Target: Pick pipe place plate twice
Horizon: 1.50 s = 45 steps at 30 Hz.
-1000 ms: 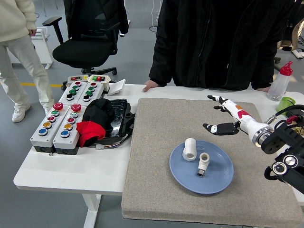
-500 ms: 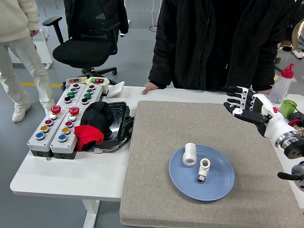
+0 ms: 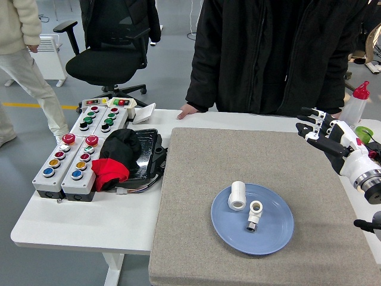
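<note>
Two white pipe fittings lie on the blue plate (image 3: 271,235) on the grey mat: a short straight piece (image 3: 237,195) at the plate's left and an elbow piece (image 3: 255,214) near its middle. My right hand (image 3: 318,127) hovers above the mat's far right corner, well away from the plate, fingers spread and holding nothing. The left arm is out of sight.
A person in a black jacket stands at the far side, one hand (image 3: 188,110) resting on the table edge. Several button boxes (image 3: 77,155) and a black tray with red and black cloth (image 3: 122,156) sit at the left. A red-capped bottle (image 3: 355,104) and green cup (image 3: 364,133) stand at the far right.
My right hand has risen and drawn back from near the plate to the mat's far right corner, turning so that the fingers point about level, to the left and a little away. The pipe pieces stayed on the plate.
</note>
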### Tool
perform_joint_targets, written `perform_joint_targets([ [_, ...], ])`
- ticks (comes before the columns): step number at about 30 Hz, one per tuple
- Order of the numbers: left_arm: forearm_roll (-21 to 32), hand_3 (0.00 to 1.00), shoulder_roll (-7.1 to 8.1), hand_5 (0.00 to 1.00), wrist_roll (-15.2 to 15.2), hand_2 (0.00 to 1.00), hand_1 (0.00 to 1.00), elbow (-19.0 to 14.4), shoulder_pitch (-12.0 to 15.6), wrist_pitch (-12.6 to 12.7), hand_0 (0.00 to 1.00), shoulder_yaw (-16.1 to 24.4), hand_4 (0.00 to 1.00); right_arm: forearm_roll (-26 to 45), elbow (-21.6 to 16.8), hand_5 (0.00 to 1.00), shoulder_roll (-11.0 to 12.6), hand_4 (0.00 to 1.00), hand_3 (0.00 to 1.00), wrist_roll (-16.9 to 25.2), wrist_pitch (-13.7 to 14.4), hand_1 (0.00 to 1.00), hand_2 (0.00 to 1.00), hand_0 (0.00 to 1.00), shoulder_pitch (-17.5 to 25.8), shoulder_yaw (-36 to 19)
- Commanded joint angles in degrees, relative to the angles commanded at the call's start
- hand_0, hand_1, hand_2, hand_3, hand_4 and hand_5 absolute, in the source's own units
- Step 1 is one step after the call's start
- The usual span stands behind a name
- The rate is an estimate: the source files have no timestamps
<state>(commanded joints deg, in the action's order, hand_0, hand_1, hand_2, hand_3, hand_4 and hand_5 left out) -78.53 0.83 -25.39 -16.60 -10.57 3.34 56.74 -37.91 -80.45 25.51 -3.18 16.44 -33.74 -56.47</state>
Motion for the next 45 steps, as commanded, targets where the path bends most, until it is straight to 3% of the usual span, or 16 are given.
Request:
perform_joint_targets([
  [5,-0.8,0.646,0.05,0.998,0.3,0.713,0.686,0.2,-0.1,0.0,0.681,0.7,0.513,1.0,0.2,0.436,-0.2,0.692,0.778,-0.4,-0.9,0.759,0.803,0.796,0.7,-2.2],
  [6,-0.8,0.646,0.08,0.998,0.4,0.713,0.686,0.2,-0.1,0.0,0.681,0.6,0.512,1.5,0.3,0.475,-0.2,0.699,0.832,-0.4,-0.9,0.815,0.879,0.852,1.0,-2.7],
  [11,-0.8,0.646,0.14,0.998,0.5,0.713,0.686,0.3,-0.2,0.1,0.681,0.8,0.512,5.4,0.9,0.475,-0.3,0.699,0.832,0.3,-0.9,0.815,0.879,0.852,2.8,-6.1],
  [12,-0.8,0.646,0.13,0.998,0.5,0.714,0.686,0.3,-0.3,0.1,0.68,0.8,0.513,6.2,1.0,0.512,-0.2,0.706,0.866,0.6,-0.9,0.837,0.907,0.877,3.4,-7.2],
  [26,-2.9,0.646,-0.03,0.998,0.3,0.714,0.685,0.4,-0.1,-0.1,0.681,2.3,0.512,4.9,0.5,0.513,0.8,0.705,0.872,1.5,-1.2,0.842,0.911,0.89,10.5,-14.1],
  [36,-3.6,0.645,-0.1,0.998,0.0,0.714,0.686,0.3,0.2,-0.3,0.681,2.7,0.512,5.2,1.2,0.513,-0.1,0.702,0.871,2.4,-0.7,0.841,0.909,0.888,15.2,-18.2],
  [37,-3.7,0.646,-0.11,0.998,0.0,0.714,0.685,0.3,0.2,-0.3,0.681,2.8,0.512,5.2,1.3,0.55,-0.3,0.712,0.865,2.4,-0.7,0.84,0.906,0.885,15.5,-18.3],
  [45,-3.7,0.647,-0.23,0.998,-0.1,0.715,0.686,0.3,0.3,-0.3,0.681,2.8,0.512,5.0,1.8,0.559,-1.2,0.715,0.862,2.5,-0.9,0.84,0.906,0.885,16.6,-18.6],
])
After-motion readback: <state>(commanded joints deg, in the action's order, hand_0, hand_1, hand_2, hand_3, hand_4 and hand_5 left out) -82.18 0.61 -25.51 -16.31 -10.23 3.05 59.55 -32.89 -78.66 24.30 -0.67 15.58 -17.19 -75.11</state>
